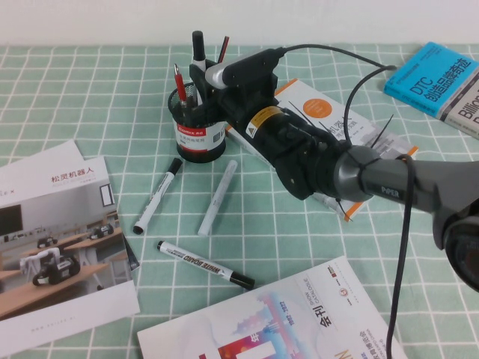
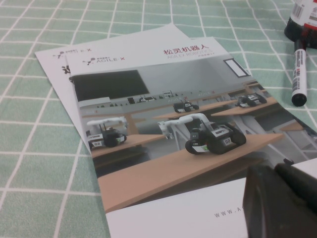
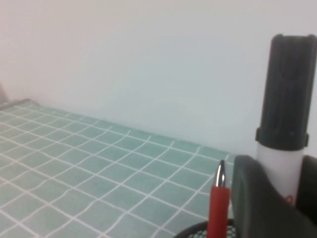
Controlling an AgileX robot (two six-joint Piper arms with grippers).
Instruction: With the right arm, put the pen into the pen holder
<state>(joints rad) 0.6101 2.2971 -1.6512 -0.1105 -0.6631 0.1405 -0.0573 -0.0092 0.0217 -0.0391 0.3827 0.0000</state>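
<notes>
The right gripper (image 1: 200, 81) hangs directly over the pen holder (image 1: 197, 131) at about 11 o'clock on the table, its fingers clamped on a black-capped white pen (image 1: 198, 51) standing upright above the cup's mouth (2 red pens (image 1: 179, 82) already sit inside). On the checked cloth at 6 o'clock from the holder lie 3 more markers (image 1: 158, 194), and the left gripper (image 2: 280, 203) hovers over the brochure (image 2: 163, 124) at 8 o'clock; it is fully shut on nothing.

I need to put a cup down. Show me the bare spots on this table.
Bare cloth lies behind the pen holder toward the wall, and right of the three loose markers, below the right gripper holding a marker. Leaflets crowd the near left, where the left gripper hovers; books crowd the right.
</notes>
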